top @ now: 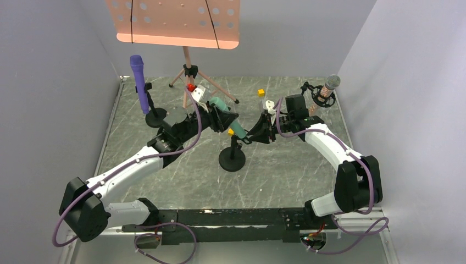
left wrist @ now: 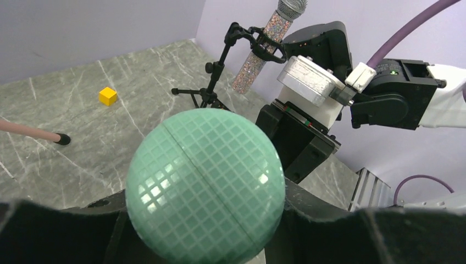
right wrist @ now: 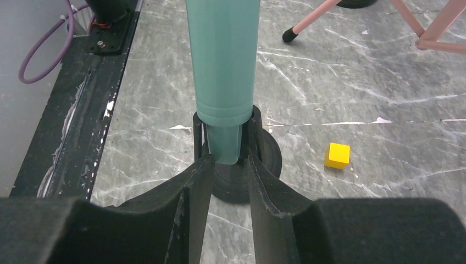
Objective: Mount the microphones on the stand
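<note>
The teal-green microphone (top: 233, 125) is tilted over the middle stand (top: 232, 158). My left gripper (top: 222, 116) is shut on it near its head, which fills the left wrist view (left wrist: 206, 184). In the right wrist view its tapered body (right wrist: 222, 60) ends in the stand's black clip (right wrist: 253, 129). My right gripper (right wrist: 227, 162) is opening at that clip from the right (top: 257, 133). The purple microphone (top: 140, 82) stands in its stand at the back left. The glittery microphone (top: 328, 88) sits in its holder at the back right and also shows in the left wrist view (left wrist: 258, 55).
A pink music stand (top: 176, 22) on tripod legs (top: 189, 71) is at the back centre. Small yellow cubes lie on the marble table, one at the back (top: 261, 92) and one beside the middle stand (right wrist: 337, 155). A red part (top: 190, 87) sits near the tripod.
</note>
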Controlling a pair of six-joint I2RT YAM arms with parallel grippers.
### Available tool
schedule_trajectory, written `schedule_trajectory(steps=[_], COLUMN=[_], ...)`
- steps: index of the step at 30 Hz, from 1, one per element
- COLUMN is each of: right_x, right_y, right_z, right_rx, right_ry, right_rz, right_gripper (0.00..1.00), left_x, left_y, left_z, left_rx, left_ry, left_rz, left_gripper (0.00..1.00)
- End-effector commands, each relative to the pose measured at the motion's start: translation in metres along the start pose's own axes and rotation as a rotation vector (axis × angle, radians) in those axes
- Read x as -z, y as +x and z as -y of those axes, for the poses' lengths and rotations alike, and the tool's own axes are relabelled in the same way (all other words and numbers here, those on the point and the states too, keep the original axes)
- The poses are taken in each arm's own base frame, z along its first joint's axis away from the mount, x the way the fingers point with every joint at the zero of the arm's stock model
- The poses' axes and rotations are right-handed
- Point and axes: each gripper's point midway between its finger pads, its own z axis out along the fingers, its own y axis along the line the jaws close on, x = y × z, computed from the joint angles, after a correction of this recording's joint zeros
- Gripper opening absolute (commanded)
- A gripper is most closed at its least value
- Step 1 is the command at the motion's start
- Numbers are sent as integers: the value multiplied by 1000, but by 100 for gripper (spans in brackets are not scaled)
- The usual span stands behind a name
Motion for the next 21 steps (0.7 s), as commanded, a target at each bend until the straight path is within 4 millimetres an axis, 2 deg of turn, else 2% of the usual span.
schedule_trajectory(steps=[1,11,21], right_x=[-1,-1,-1], right_y=[-3,-3,-1], right_z=[-6,-11,-11], right_rx=[35,43,35], right_ry=[-19,-37,-46], right_rz=[13,16,15], right_gripper=[40,43,45], left_x=[-4,-5,-9], left_y=[17,25,42], left_z=[0,-20,-19], left_rx=[49,106,77], left_ry=[38,4,53], left_rz=[-23,-23,-71], left_gripper=[0,0,0])
